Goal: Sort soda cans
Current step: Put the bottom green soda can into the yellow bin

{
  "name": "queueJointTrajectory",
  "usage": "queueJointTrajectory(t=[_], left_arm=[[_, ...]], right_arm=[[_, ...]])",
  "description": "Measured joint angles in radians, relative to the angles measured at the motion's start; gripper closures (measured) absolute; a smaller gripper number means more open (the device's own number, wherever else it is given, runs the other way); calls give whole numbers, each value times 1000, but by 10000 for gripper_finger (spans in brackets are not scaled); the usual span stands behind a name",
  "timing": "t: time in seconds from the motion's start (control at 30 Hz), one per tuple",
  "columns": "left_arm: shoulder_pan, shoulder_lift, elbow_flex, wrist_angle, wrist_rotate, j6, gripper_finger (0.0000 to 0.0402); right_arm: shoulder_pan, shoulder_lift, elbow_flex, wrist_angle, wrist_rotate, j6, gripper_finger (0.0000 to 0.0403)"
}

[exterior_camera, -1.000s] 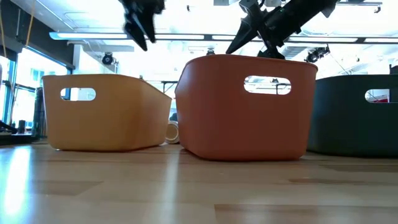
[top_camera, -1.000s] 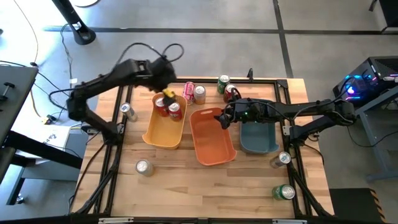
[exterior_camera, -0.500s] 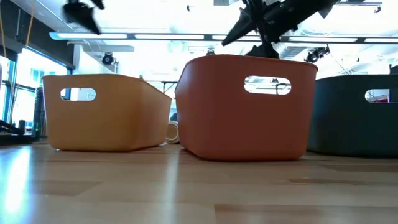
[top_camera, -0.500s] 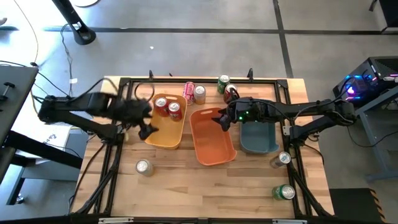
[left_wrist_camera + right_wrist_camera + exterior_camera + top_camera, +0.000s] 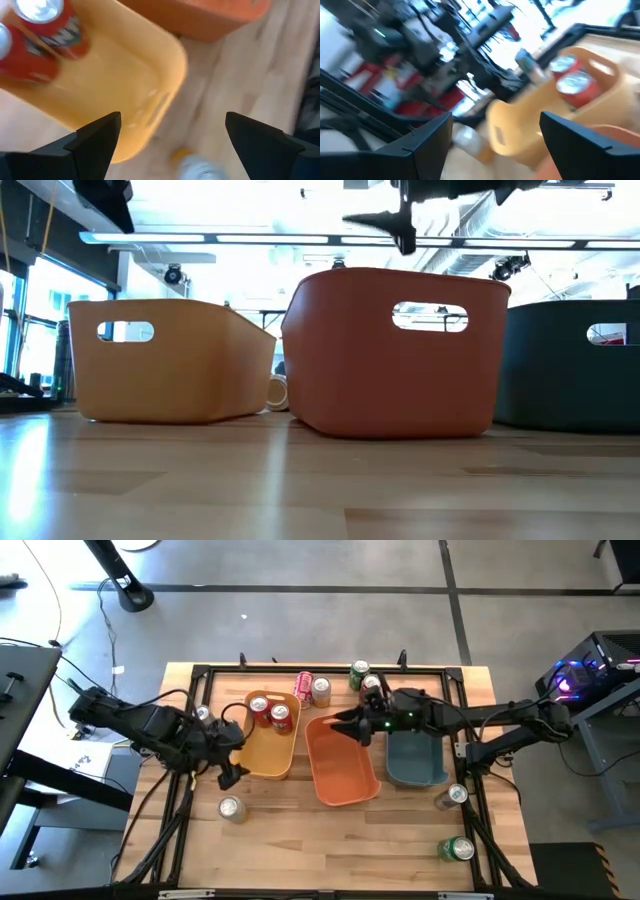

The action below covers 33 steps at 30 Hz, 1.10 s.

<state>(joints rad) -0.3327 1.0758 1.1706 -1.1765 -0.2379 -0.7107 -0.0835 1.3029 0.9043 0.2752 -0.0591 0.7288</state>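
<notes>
Two red soda cans [image 5: 271, 714] stand in the yellow bin [image 5: 262, 755]. My left gripper [image 5: 229, 770] hangs open over the table just left of that bin's near corner. Its wrist view shows the red cans [image 5: 42, 35], the yellow bin [image 5: 115, 85] and a silver can [image 5: 200, 169] below. My right gripper [image 5: 345, 727] is open and nearly level above the far end of the orange bin [image 5: 343, 765], holding nothing. Loose cans stand on the table: silver [image 5: 232, 808], silver [image 5: 205, 717], pink [image 5: 304, 685].
A teal bin [image 5: 416, 762] sits right of the orange one. More cans stand at the far edge: silver [image 5: 321, 691], green [image 5: 359, 675], dark red [image 5: 372, 686]. At the near right stand a silver can [image 5: 451, 797] and a green can [image 5: 457, 849]. A black frame borders the table.
My left gripper has swung from above the yellow bin's far end toward the table's left and near edges, sinking a little, and stayed open. My right gripper has tipped up from slanting down to nearly level and risen slightly above the orange bin. The cans have kept still.
</notes>
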Motion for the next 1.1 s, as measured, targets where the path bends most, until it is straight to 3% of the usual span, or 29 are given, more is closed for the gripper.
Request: queueJointTrajectory(t=[0.1, 0.33, 0.47, 0.67, 0.8, 1.1], left_arm=[[-12, -6, 3, -53, -12, 105, 51], [-135, -77, 4, -62, 33, 207, 51], [-217, -128, -3, -55, -17, 204, 51], [-283, -196, -109, -35, -63, 89, 51], [-322, -224, -196, 33, -66, 6, 51], [-302, -201, -275, 281, -122, -14, 51]], right_arm=[[39, 0, 0, 60, 45, 60, 107], [164, 0, 0, 80, 297, 144, 107], [234, 0, 0, 81, 424, 201, 107], [294, 0, 0, 84, 508, 239, 107], [307, 0, 0, 84, 509, 275, 107], [309, 0, 0, 82, 345, 293, 107]])
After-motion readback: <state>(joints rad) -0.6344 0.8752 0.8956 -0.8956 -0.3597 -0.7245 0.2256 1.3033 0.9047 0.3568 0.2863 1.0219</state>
